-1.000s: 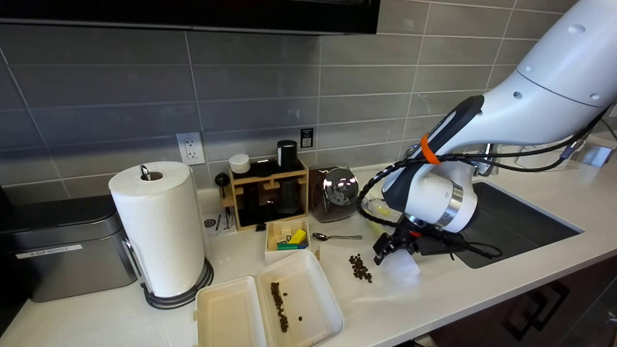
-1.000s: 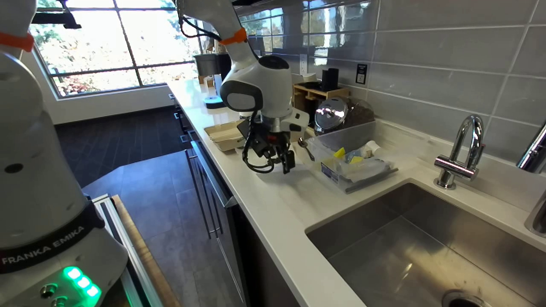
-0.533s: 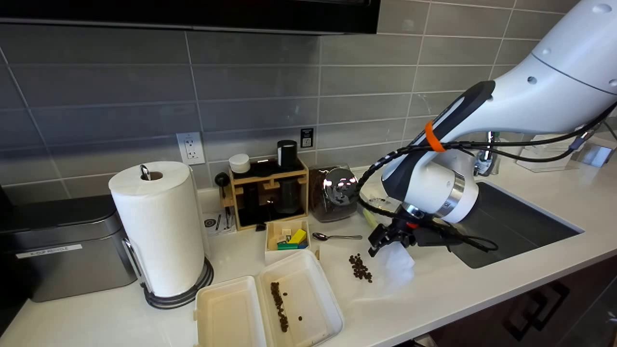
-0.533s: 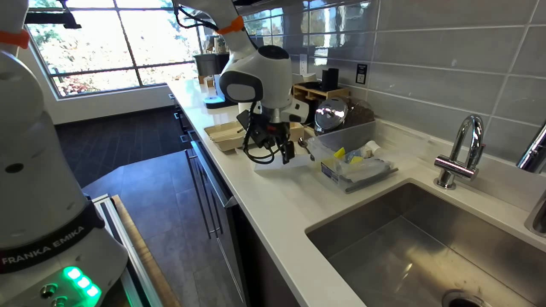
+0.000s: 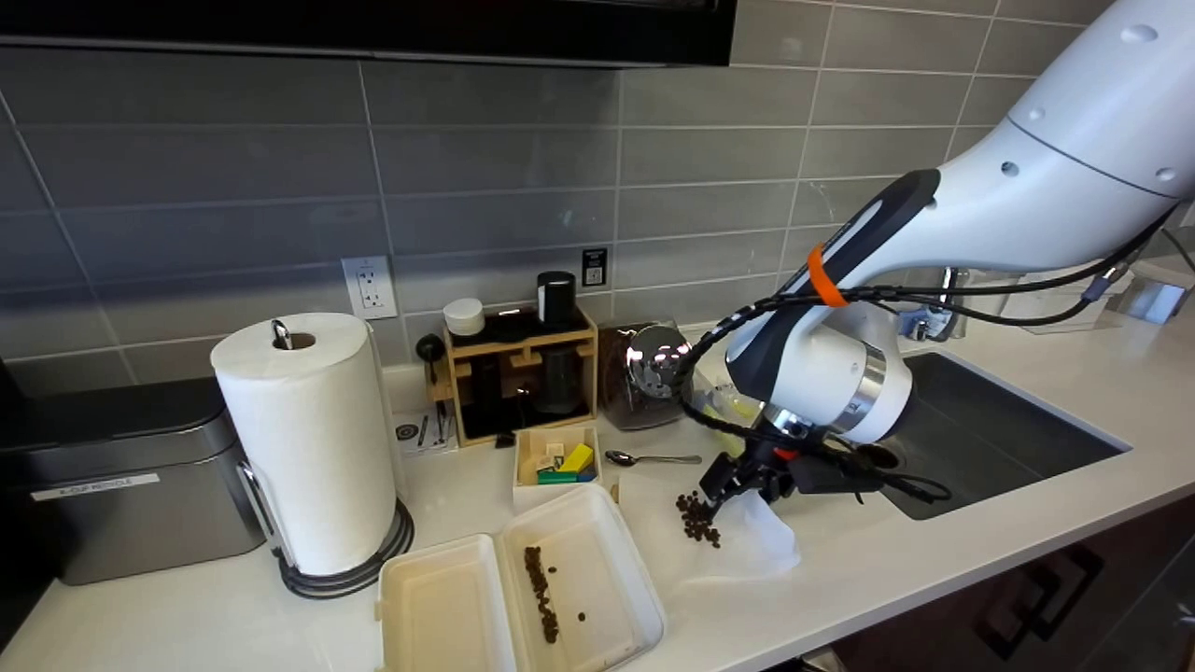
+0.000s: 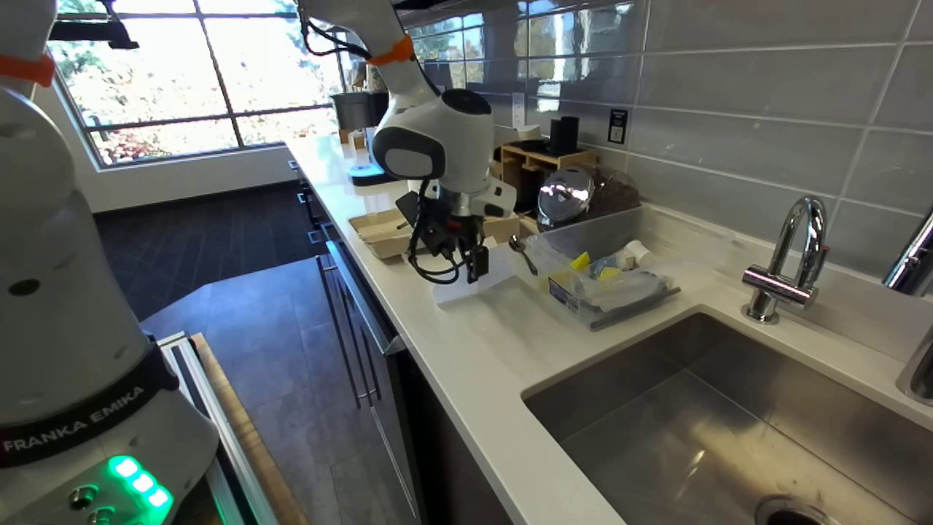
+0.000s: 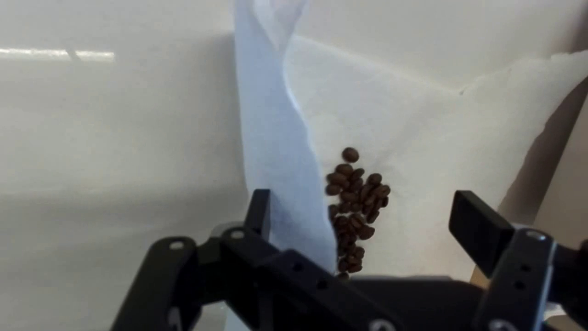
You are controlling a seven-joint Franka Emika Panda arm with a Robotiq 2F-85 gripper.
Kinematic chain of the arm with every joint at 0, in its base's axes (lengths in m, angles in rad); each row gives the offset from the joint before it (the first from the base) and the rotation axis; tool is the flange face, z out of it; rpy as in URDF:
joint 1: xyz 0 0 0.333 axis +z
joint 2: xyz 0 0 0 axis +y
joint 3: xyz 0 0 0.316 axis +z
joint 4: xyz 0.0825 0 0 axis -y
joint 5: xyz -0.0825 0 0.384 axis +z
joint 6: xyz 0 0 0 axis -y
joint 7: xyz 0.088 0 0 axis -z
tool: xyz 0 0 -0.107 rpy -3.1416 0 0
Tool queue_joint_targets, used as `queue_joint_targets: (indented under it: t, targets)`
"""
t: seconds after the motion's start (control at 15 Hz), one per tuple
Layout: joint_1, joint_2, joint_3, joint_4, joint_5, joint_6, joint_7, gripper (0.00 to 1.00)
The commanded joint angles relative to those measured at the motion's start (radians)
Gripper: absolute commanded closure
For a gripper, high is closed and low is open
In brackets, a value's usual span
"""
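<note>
wrist view: fingers (image 7: 477, 225) wide apart, lower half | beans (image 7: 356, 195) on paper (image 7: 432, 147), right of centre | in an exterior view: box (image 5: 597, 560), lower centre

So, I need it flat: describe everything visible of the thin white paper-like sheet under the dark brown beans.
The thin white sheet looks like soft, wavy-edged paper. It lies on the white countertop, dark brown oval beans on its flatter part. One side rises and folds toward them. In the wrist view, a finger of the open black gripper overlaps that fold; contact is unclear.
</note>
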State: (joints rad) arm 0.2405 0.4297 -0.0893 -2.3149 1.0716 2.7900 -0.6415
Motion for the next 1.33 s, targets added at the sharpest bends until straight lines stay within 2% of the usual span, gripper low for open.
queue_joint_targets:
  t: [0.0,0.47,1.0,1.27]
  targets:
    - [-0.006,0.043,0.022,0.042,0.018,-0.021,-0.007,0.00]
    - [0.016,0.084,0.032,0.092,-0.016,0.013,0.019,0.00]
    - [0.107,0.092,-0.082,0.064,-0.200,0.057,0.136,0.00]
    - [0.148,0.109,-0.124,0.059,-0.239,0.074,0.184,0.00]
